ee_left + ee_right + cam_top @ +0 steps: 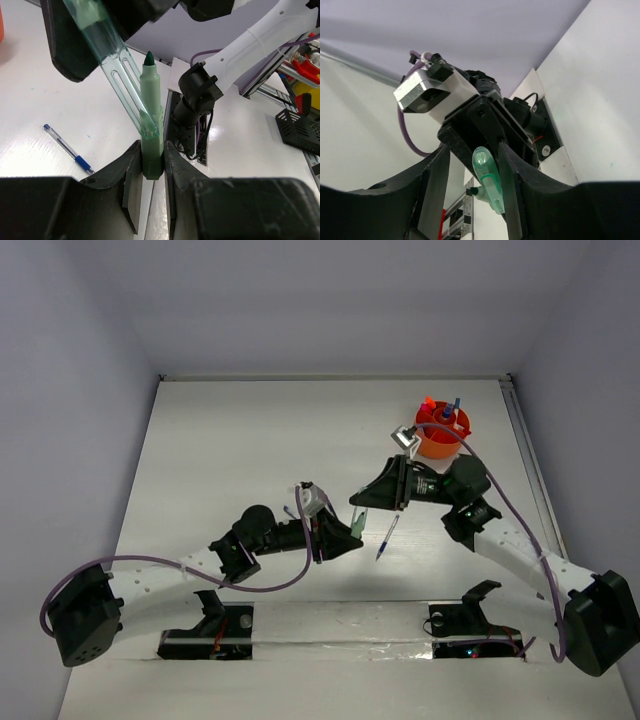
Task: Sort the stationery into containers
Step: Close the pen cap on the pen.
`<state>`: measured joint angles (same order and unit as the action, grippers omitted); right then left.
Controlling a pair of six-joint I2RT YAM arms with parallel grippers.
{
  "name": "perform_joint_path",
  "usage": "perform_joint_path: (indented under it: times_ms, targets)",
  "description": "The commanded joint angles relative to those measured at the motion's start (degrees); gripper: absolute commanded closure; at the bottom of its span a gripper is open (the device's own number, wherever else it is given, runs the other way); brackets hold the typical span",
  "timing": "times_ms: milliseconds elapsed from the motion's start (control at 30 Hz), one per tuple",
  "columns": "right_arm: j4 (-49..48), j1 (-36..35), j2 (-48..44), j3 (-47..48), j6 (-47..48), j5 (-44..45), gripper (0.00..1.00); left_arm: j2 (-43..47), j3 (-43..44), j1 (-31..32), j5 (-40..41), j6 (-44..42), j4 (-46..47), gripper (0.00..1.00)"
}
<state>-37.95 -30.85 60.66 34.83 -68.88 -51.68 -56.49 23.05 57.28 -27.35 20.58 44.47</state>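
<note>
My left gripper (350, 540) (152, 150) is shut on the back end of an uncapped green marker (150, 100), which stands upright with its dark tip showing. My right gripper (364, 502) (474, 147) is open around the clear pale green cap (117, 80) (487, 182) at its closed end. The cap is tilted, and its open end rests beside the marker's body, not over the tip. A blue pen (387, 537) (67, 149) lies on the table beside both grippers. The orange cup (440, 438) stands at the back right with several pens in it.
The right arm's base and cables (197, 95) stand behind the marker. The arm mounts (225, 625) (465, 620) sit at the near edge. A rail (520, 440) runs along the right wall. A black crate (300, 125) stands off the table.
</note>
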Motion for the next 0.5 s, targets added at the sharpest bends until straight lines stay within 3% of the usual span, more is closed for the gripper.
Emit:
perform_joint_path:
  times_ms: [0,300,467]
  targets:
    - [5.53,-0.53,-1.25,1.74,5.86,3.16,0.51,0.06,0.07,0.12,-0.33,0.52,4.05,1.00]
    - [7.37,-0.53,-2.56,1.56,8.67,5.62,0.73,-0.55,-0.02,0.12,-0.42,0.87,4.58,1.00]
    - [9.30,-0.53,-5.02,1.56,11.84,8.52,0.76,-2.22,0.33,0.12,-0.68,1.22,4.75,1.00]
